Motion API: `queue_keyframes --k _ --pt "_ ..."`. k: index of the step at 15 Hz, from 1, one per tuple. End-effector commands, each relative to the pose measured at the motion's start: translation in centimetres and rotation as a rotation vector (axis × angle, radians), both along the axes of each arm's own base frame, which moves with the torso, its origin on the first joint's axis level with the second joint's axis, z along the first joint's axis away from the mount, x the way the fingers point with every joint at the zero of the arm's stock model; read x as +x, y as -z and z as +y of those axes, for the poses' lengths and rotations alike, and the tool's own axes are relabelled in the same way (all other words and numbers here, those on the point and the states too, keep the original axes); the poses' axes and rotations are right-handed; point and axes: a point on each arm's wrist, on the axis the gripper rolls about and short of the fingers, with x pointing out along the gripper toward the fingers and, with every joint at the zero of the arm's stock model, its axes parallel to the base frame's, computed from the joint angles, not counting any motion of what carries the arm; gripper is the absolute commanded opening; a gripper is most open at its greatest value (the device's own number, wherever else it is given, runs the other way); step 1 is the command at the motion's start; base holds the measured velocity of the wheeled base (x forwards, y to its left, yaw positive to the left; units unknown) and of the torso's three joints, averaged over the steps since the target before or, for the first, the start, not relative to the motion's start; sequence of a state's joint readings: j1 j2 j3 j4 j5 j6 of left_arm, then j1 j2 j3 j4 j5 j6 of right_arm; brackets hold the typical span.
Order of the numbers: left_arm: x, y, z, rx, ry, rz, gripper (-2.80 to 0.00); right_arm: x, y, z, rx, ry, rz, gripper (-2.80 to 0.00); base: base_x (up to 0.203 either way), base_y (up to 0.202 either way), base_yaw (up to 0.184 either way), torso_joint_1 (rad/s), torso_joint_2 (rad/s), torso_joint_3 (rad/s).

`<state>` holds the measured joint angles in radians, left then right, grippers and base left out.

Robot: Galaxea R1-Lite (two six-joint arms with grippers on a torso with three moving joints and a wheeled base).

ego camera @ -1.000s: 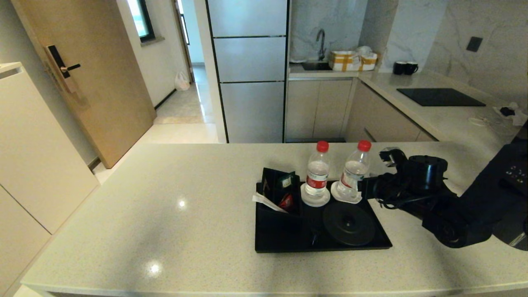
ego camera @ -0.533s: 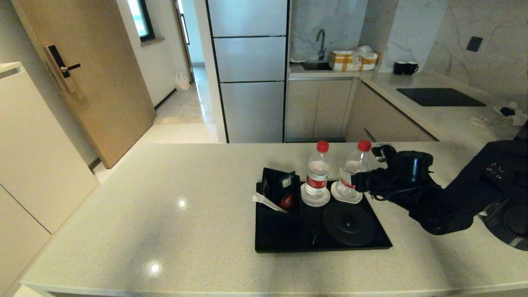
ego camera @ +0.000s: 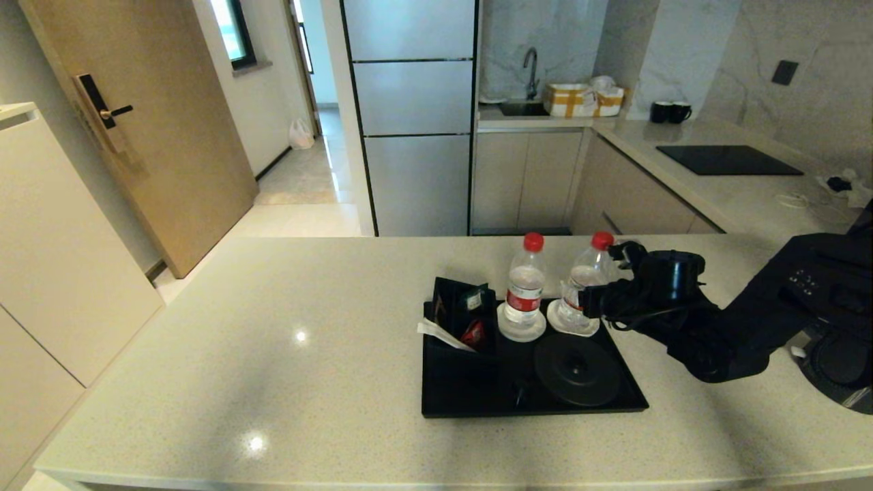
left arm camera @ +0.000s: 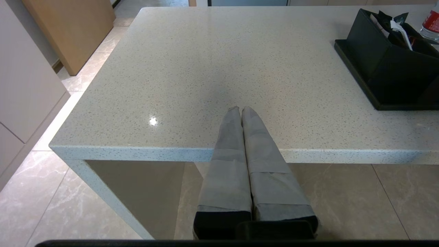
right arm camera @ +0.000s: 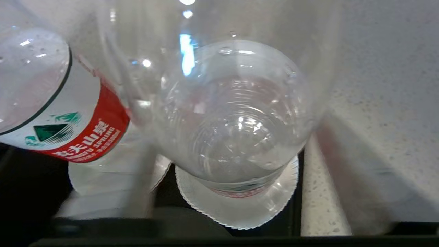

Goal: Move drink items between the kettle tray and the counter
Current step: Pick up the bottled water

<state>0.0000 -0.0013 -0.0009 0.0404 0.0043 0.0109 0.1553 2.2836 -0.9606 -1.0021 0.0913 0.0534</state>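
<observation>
Two clear bottles with red caps stand on white saucers at the back of the black kettle tray (ego camera: 470, 402). My right gripper (ego camera: 605, 278) is open, its fingers on either side of the right bottle (ego camera: 580, 286) at mid height. In the right wrist view that bottle (right arm camera: 236, 120) fills the space between the fingers and its base rests on a saucer (right arm camera: 240, 209). The left bottle (ego camera: 524, 286) stands free beside it. The round kettle base disc (ego camera: 576, 368) is bare. A dark round body (ego camera: 839, 365) at the far right edge, perhaps the kettle, is mostly hidden by my arm.
The black sachet box (ego camera: 464, 317) fills the tray's left part. The pale speckled counter (ego camera: 273, 354) spreads wide to the left. My left gripper (left arm camera: 241, 109) hangs shut at the counter's front edge. A black hob (ego camera: 726, 160) lies on the far worktop.
My right arm has moved left, bringing its fingers from beside the right bottle to around it. Both bottles stand where they were.
</observation>
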Motion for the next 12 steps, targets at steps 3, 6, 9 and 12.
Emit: queue_keyframes --k 3,6,9,12 --pt "0.0 0.0 0.0 0.000 0.000 0.001 -2.80 0.0 -0.1 0.0 0.003 0.000 -0.006 -2.80 0.000 0.000 0.000 0.000 0.00 0.000" --pt "0.0 0.0 0.0 0.000 0.000 0.002 -2.80 0.0 -0.5 0.0 0.014 0.002 -0.011 -2.80 0.000 0.000 0.000 0.000 0.00 0.000" --pt "0.0 0.0 0.0 0.000 0.000 0.002 -2.80 -0.2 -0.9 0.0 0.024 0.007 -0.010 -2.80 0.000 0.000 0.000 0.000 0.00 0.000" --pt "0.0 0.0 0.0 0.000 0.000 0.003 -2.80 -1.0 -3.3 -0.2 0.030 0.006 -0.049 -2.80 0.000 0.000 0.000 0.000 0.00 0.000"
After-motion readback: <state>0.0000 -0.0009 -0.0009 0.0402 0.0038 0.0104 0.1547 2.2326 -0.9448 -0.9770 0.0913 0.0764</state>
